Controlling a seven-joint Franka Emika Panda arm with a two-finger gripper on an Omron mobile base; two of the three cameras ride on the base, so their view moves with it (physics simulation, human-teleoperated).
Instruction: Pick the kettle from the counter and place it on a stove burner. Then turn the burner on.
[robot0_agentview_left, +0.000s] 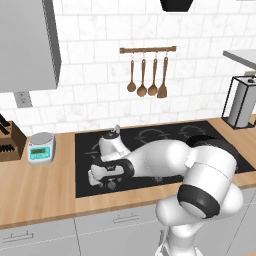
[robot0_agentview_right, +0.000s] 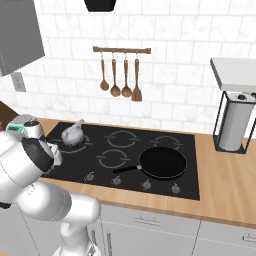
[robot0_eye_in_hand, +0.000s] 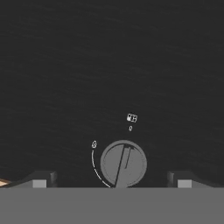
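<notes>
The silver kettle (robot0_agentview_left: 110, 142) (robot0_agentview_right: 73, 134) stands upright on the black cooktop (robot0_agentview_left: 165, 135) (robot0_agentview_right: 135, 150) at its back left, over a burner ring whose grey arcs (robot0_agentview_left: 93, 149) show beside it. My gripper (robot0_agentview_left: 102, 179) (robot0_eye_in_hand: 111, 181) hangs low over the cooktop's front left corner, away from the kettle. It is open. In the hand view its two fingertips (robot0_eye_in_hand: 41, 180) stand wide apart on either side of a round grey knob (robot0_eye_in_hand: 123, 164) and do not touch it. The tan counter (robot0_agentview_left: 40, 192) (robot0_agentview_right: 225, 180) runs on both sides.
A black frying pan (robot0_agentview_right: 162, 162) sits on the cooktop's front right. More knobs (robot0_agentview_right: 146, 185) line the front edge. A grey scale (robot0_agentview_left: 41, 147) and a knife block (robot0_agentview_left: 9, 142) stand to the left, a paper towel holder (robot0_agentview_left: 242, 102) (robot0_agentview_right: 232, 125) to the right. Wooden utensils (robot0_agentview_left: 147, 75) hang on the wall.
</notes>
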